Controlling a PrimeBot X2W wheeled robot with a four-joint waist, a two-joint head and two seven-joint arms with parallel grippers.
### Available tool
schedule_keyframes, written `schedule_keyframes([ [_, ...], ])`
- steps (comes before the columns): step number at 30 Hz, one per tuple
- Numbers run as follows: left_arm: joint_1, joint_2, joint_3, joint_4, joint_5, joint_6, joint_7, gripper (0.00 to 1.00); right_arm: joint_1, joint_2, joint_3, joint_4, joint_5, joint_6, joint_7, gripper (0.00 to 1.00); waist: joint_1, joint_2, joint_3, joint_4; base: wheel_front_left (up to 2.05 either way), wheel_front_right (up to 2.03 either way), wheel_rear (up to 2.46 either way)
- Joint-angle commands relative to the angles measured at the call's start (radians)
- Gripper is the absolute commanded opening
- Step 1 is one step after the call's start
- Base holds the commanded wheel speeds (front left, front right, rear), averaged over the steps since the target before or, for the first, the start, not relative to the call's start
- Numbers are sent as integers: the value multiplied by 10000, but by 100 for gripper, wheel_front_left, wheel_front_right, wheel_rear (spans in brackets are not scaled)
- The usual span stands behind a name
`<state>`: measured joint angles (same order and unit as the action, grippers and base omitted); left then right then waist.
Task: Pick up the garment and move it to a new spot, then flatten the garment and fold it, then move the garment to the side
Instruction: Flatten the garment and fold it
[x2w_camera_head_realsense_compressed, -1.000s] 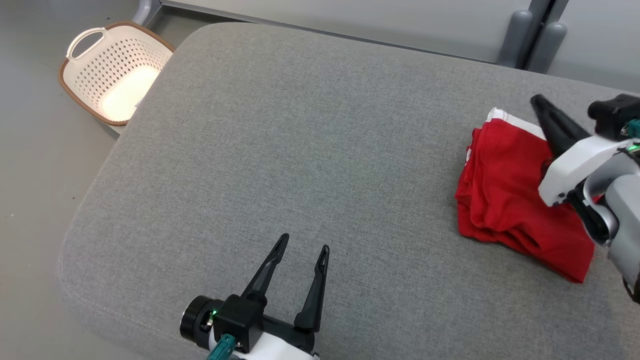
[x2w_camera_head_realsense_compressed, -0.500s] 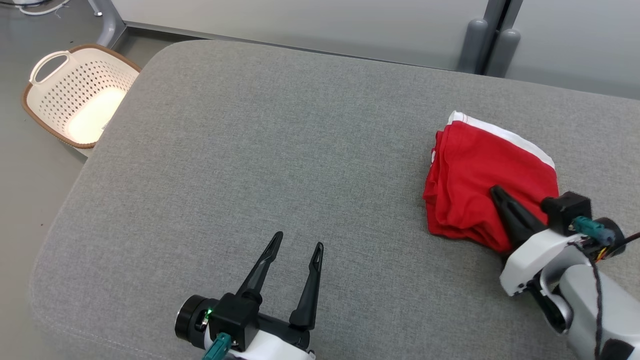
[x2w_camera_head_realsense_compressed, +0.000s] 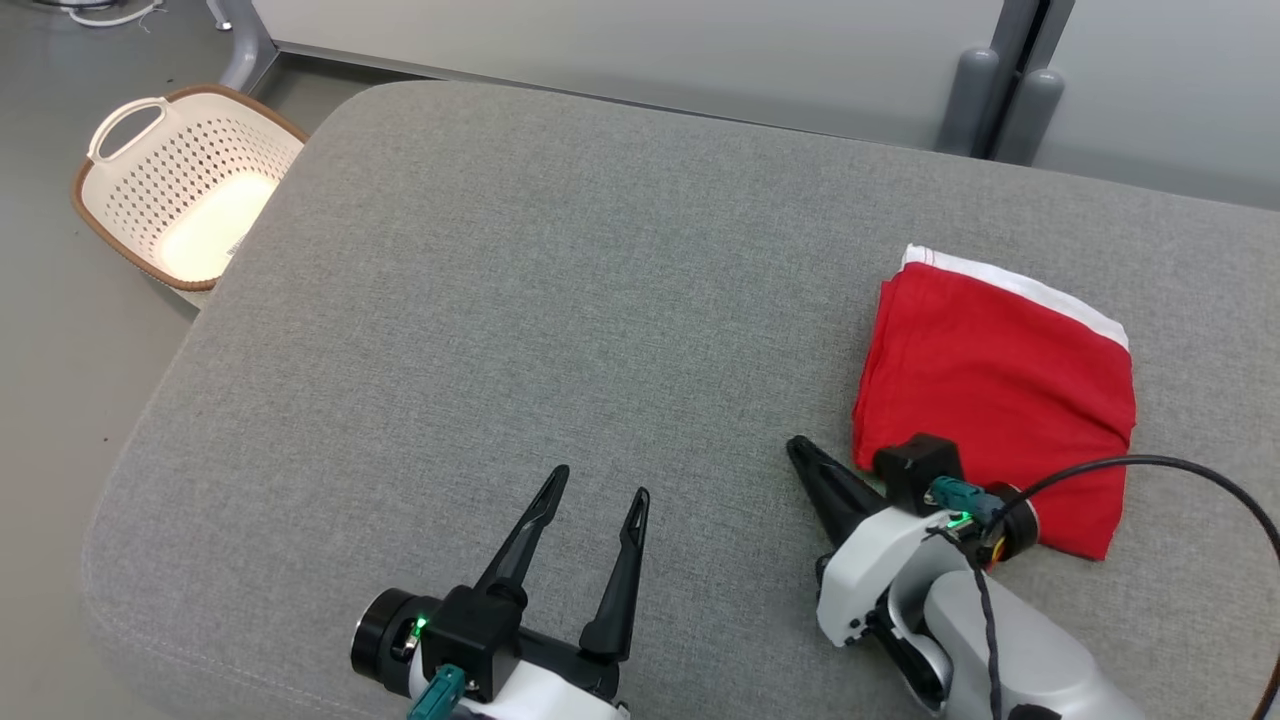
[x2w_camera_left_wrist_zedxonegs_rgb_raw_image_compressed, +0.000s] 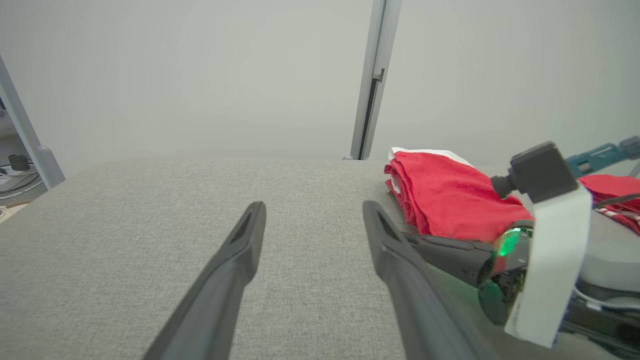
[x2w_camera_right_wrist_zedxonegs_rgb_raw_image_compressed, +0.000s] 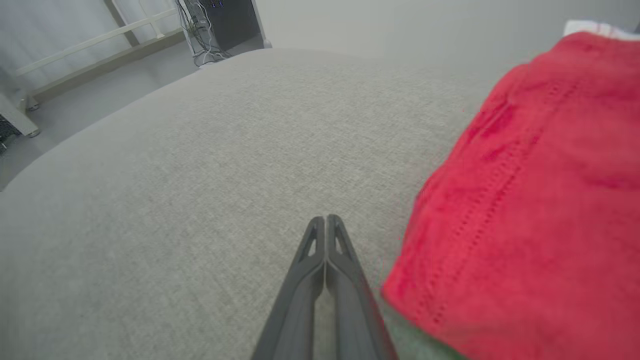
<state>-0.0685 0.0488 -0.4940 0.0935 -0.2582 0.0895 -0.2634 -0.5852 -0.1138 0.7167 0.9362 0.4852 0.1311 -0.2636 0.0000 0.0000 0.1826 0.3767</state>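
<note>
Garment (x2w_camera_head_realsense_compressed: 995, 390) lies folded, red; basket (x2w_camera_head_realsense_compressed: 160, 170) sticker (x2w_camera_head_realsense_compressed: 237, 245) looks illegible.

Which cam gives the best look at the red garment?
Head view: the garment shows nearly whole, white band included; the right tool mount covers its near corner. Left wrist view sees it side-on, partly behind that arm. Right wrist view crops it to a blurred close-up edge.

Garment (x2w_camera_head_realsense_compressed: 995, 385) beside dark R gripper (x2w_camera_head_realsense_compressed: 800, 450) is red w/ white edge band (dotted stitch rows); cushion (x2w_camera_head_realsense_compressed: 500, 300) grey weave; basket (x2w_camera_head_realsense_compressed: 150, 180) cream, brown rim.
</note>
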Motion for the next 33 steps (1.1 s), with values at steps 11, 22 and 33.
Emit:
schedule_keyframes([
  [11, 257, 36, 634, -246, 123, 77, -12, 100, 356, -99, 300, -2427, 364, -7, -8, 0, 0, 0, -562, -1200, 0, 0, 0],
  [22, 1196, 33, 2335, -462, 177, 643, -12, 100, 3071, -520, -2640, -5551, -1969, -7, -8, 100, 0, 0, -1524, -2891, 0, 0, 0],
  [33, 2148, 35, 3336, -885, 704, 272, -6, 100, 5613, 145, -5617, -7436, -3078, -7, -8, 100, 0, 0, -1982, -3554, 0, 0, 0],
])
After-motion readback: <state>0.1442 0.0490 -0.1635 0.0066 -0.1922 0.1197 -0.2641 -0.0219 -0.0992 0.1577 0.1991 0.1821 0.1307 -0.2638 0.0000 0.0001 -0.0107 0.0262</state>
